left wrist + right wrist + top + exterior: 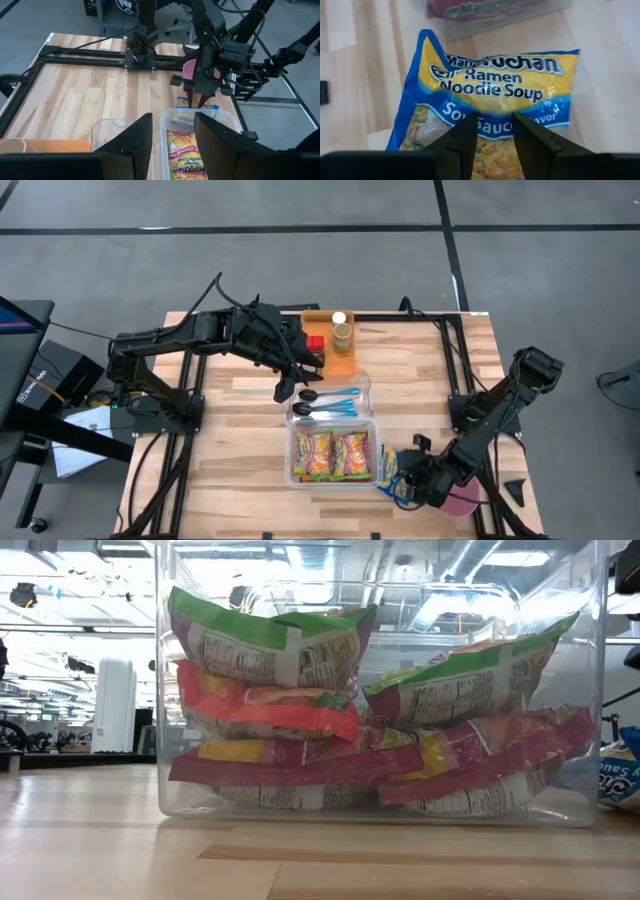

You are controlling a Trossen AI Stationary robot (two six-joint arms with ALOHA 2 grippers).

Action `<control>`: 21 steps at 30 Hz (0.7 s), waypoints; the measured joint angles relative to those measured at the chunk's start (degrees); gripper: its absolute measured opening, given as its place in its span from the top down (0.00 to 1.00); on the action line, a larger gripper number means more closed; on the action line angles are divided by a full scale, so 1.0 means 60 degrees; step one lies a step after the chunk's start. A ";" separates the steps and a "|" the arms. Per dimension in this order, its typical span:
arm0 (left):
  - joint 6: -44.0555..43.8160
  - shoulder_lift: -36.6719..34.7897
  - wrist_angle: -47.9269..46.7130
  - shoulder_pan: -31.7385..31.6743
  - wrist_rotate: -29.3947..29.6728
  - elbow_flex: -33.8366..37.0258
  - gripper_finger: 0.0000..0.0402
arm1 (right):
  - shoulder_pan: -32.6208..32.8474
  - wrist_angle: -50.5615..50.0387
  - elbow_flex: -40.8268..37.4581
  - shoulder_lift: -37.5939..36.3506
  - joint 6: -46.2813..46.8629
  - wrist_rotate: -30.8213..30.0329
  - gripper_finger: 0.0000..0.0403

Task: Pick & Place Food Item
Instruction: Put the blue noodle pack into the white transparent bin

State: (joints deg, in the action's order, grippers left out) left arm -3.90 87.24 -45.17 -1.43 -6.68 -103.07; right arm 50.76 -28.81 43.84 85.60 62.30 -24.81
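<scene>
Right claw [492, 132]: positioned at the near right part of the table [240, 470], just beside the clear bin [333, 452] of noodle packets. Its own camera shows two dark fingers with a narrow gap between them, over the middle of a blue-and-yellow ramen packet [495, 95]. The packet's face shows between the fingers; the claw is part open above it, not yet closed on it. In the high view the same packet [388, 470] shows beside the bin's right wall, outside it, partly covered by the right claw [408, 477].

Left claw [290, 385]: held over the middle of the table, next to the smaller clear tray [330, 402] with blue-handled utensils. Its fingers [135, 145] stand apart with nothing seen between them.

Other items: an orange tray [345, 362] at the far edge carries a red block [315, 344] and a small jar [342, 335]. A pink cup [462, 502] sits at the near right edge, half hidden by the right arm.

Limits of view: the low view is filled by the bin [380, 810] with stacked packets [270, 650]; only a sliver of the blue packet [622, 775] shows at its right, cut off by the frame. Neither claw appears there.
</scene>
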 joint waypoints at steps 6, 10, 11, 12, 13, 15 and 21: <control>0.0000 0.0000 0.0000 0.0000 0.0000 0.0000 0.65 | -0.0117 0.0458 -0.0111 0.0000 -0.0313 0.0294 0.70; 0.0000 0.0000 0.0000 0.0000 0.0000 0.0000 0.65 | -0.0197 0.0276 -0.0111 0.0000 -0.0492 0.0307 0.71; 0.0000 0.0000 0.0000 0.0000 0.0000 0.0000 0.65 | -0.0226 0.0258 -0.0132 0.0000 -0.0492 0.0305 0.71; 0.0000 0.0000 0.0000 0.0000 0.0000 0.0000 0.65 | -0.0252 0.0286 -0.0176 0.0000 -0.0490 0.0311 0.71; 0.0000 0.0000 0.0000 0.0000 0.0000 0.0000 0.65 | -0.0278 0.0314 -0.0236 -0.0006 -0.0487 0.0312 0.71; 0.0000 0.0000 0.0000 0.0000 0.0000 0.0000 0.65 | -0.0303 0.0507 -0.0384 -0.0023 -0.0481 0.0348 0.71; 0.0000 0.0000 0.0000 0.0000 0.0000 0.0000 0.65 | -0.0303 0.1028 -0.0588 -0.0029 -0.0459 0.0352 0.74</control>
State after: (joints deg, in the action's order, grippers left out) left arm -3.90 87.24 -45.17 -1.43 -6.68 -103.07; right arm 48.95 -22.64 40.32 85.43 59.55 -22.70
